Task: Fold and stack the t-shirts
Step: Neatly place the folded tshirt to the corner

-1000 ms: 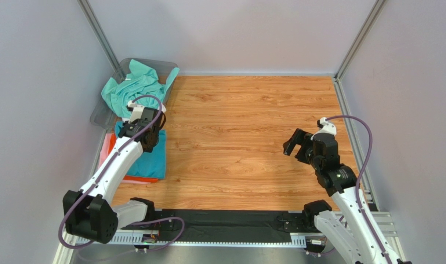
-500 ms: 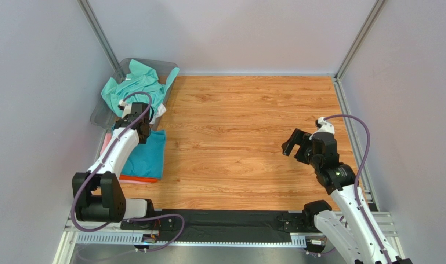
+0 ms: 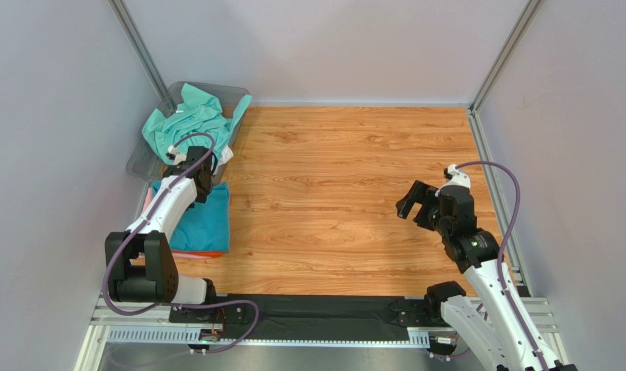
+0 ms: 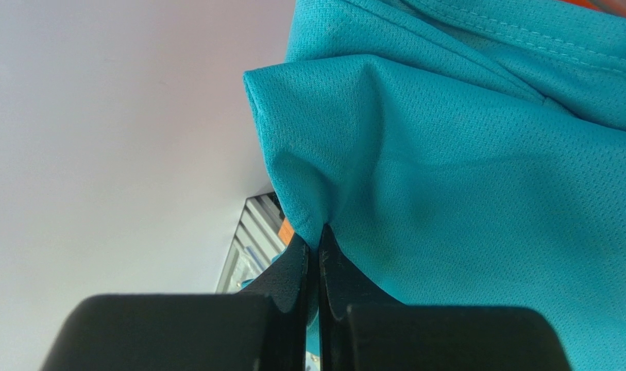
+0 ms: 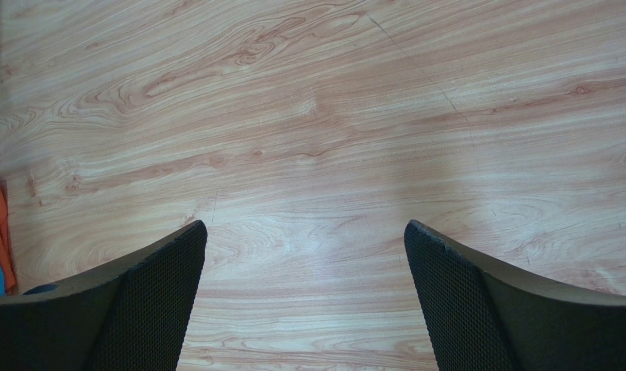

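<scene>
Teal-blue cloth sits pinched between the shut jaws of the left gripper (image 4: 317,232). It is a raised fold at the edge of the teal-blue t-shirt (image 4: 463,154), which lies folded on the near side of the bin (image 3: 142,164), just beside it.

Compared with a second ago, this gripper has come down and a little to the left, taking the shirt's far edge with it. The folded shirt has slid a little towards the bin's side of the table (image 3: 331,170). It now lies more squarely over the orange t-shirt (image 3: 203,253), of which only a thin edge shows on the side away from the bin. I judge this to be a squaring-up of the stack, with the fold itself done and only the release left.

The right gripper (image 5: 304,228) is spread wide and holds nothing. It hovers over bare wood, well apart from the bin and on the opposite side of the table.

By count there are two arms and one bin. Five shirts are visible: one teal-blue, one orange, one pink, one mint-green t-shirt (image 3: 188,120) heaped in the bin, and a scrap of a white t-shirt (image 3: 225,156) at the bin's near corner. Anything under the left arm is hidden.
</scene>
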Robot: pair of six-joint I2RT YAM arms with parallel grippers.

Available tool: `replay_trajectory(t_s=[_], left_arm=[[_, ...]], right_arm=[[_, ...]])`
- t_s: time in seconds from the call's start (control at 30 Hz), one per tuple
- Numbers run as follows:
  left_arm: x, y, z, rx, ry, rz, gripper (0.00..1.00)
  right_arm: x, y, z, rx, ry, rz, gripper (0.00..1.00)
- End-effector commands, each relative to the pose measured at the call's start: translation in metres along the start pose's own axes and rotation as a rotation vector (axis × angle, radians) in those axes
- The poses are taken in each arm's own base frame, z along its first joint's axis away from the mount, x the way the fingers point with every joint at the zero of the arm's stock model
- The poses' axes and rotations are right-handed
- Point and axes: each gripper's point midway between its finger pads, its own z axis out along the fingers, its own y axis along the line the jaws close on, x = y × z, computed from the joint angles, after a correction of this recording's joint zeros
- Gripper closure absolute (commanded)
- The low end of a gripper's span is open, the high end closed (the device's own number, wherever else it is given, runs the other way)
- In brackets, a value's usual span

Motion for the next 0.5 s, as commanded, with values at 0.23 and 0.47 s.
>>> replay_trajectory(t_s=[0.23, 0.47], left_arm=[[-0.011, 0.027, 0.001, -0.079, 0.007, -0.077, 1.0], [-0.016, 0.025, 0.01, -0.127, 0.03, -0.096, 0.97]], right_arm=[[-0.006, 0.0, 0.002, -0.014, -0.019, -0.004, 0.0], [-0.007, 0.0, 0.001, -0.016, -0.024, -0.001, 0.0]])
